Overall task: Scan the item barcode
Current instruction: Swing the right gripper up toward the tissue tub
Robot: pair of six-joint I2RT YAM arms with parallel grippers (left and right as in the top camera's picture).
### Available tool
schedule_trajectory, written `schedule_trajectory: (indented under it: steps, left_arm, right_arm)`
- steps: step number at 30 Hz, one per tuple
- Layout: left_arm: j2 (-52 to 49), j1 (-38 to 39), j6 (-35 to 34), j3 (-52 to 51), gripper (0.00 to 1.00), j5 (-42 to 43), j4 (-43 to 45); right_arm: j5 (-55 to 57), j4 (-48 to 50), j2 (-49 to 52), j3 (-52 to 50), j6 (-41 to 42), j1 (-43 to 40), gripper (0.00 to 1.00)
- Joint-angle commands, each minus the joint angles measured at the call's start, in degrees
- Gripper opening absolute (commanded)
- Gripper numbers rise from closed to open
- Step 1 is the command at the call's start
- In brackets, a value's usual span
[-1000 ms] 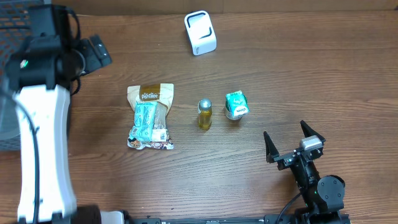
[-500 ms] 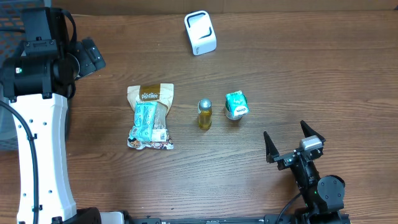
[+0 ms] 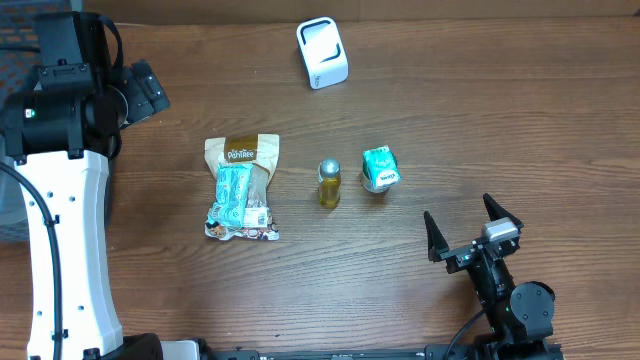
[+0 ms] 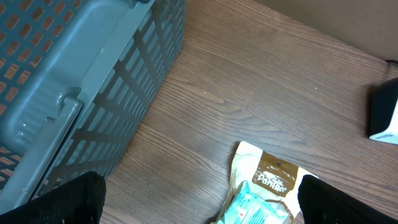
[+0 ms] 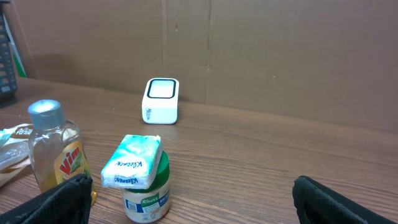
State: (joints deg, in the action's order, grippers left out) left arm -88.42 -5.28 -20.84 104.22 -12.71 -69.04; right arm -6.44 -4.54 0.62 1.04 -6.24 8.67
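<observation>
- Blue-grey slatted plastic basket (image 4: 62, 74) sat at the far left edge of the brown wooden table (image 3: 500, 100), out of the working area. My guess: a drop bin for scanned goods.
- Left gripper (image 3: 150, 88) hung high beside the basket with fingers spread wide and nothing between them. Its camera looked down past the basket wall toward the pouch, so it read as waiting or lining up, not gripping.
- Tan-topped clear plastic snack pouch (image 3: 242, 188) lay flat with its printed face up, well apart from both grippers and nearest the left arm. Barcode not visible from here (probably underneath).
- White rounded box scanner (image 3: 322, 53) stood at the far side of the table by the cardboard wall, dark window on its upper face. An item would have to be carried over and turned label-down to it.
- Small clear bottle of yellow liquid with a silver cap (image 3: 329, 183) stood upright mid-table, just beside the jar, not touching.
- Short white jar with a green lid (image 5: 146, 199) stood upright, and a teal-and-white soft packet (image 5: 132, 160) rested tilted on top.
- Right gripper (image 3: 460, 215) sat low at the near right with jaws fully spread and empty, aimed at the jar and bottle.
- Judged stage: start. All four items lay untouched, none near the scanner.
</observation>
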Motion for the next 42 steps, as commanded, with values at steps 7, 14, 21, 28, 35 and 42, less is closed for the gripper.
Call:
schedule_trajectory:
  steps: [7,14,21,28,35,42]
  left_arm:
    - [-0.07,-0.04,-0.15,0.02,1.00,-1.20,-0.04]
    - [-0.07,-0.04,-0.15,0.02,1.00,-1.20,-0.04]
    - [-0.07,-0.04,-0.15,0.02,1.00,-1.20,-0.04]
    - [-0.07,-0.04,-0.15,0.02,1.00,-1.20,-0.04]
    - [-0.07,-0.04,-0.15,0.02,1.00,-1.20,-0.04]
    - [-0.07,-0.04,-0.15,0.02,1.00,-1.20,-0.04]
  right_arm:
    - [0.61,0.20,-0.44,-0.57,-0.15,0.15,1.00]
    - [0.63,0.20,-0.44,-0.57,-0.17,0.15,1.00]
    - [0.63,0.20,-0.44,-0.57,-0.15,0.15,1.00]
    - [0.63,0.22,-0.44,-0.57,-0.17,0.15,1.00]
    - [-6.27,1.79,-0.44,-0.55,0.74,0.15,1.00]
    - [-10.43,0.39,-0.44,4.48,4.96,0.15,1.00]
